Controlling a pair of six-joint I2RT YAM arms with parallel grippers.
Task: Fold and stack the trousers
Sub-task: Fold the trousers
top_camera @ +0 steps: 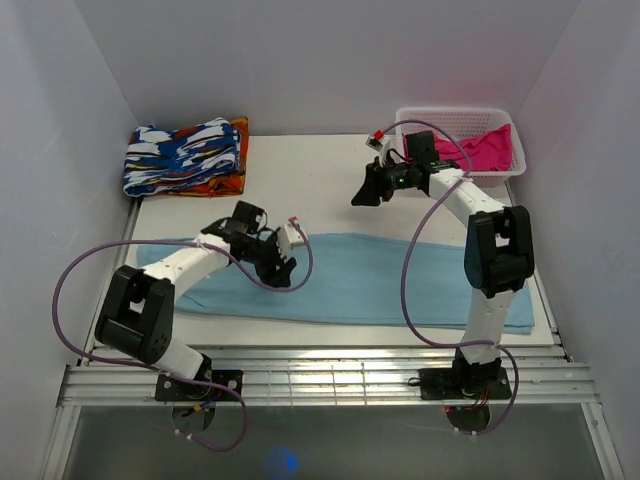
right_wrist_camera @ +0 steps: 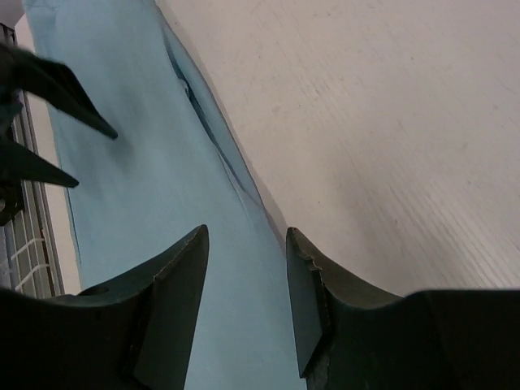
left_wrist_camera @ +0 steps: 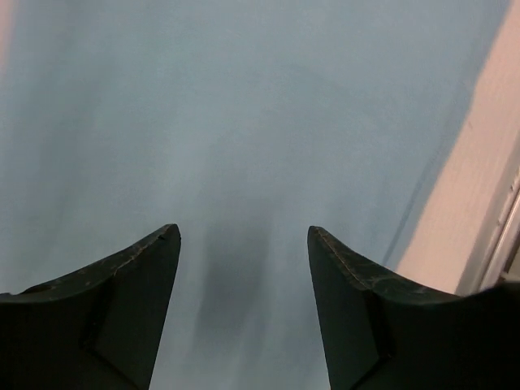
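Trousers (top_camera: 400, 285) lie flat on the near part of the table (top_camera: 320, 190), a long light-blue strip with its long axis running left to right, parallel to the near edge.

Left gripper (top_camera: 278, 262) hangs directly over the left-centre of the strip. Its fingers are spread with nothing between them. Right gripper (top_camera: 368, 190) hangs higher, over bare table beyond the far edge of the cloth. Its fingers stand apart with a narrower gap, also gripping nothing.

The left arm is therefore the nearer one. From the right gripper, the cloth lies toward the near edge and below. Any fold probably requires each gripper to reach an edge or end of the strip first, as neither is at one now.

View differences:
- The top view alone shows the full strip, the patterned folded cloth (top_camera: 185, 158) at far left and the basket (top_camera: 450, 118) with a pink garment (top_camera: 480, 150) at far right.
- The left wrist view shows only smooth cloth under the spread fingers (left_wrist_camera: 122, 284), with a band of table to one side.
- The right wrist view shows the far edge of the cloth, a crease beside it, and the left gripper's fingers (right_wrist_camera: 49, 85) above the cloth.
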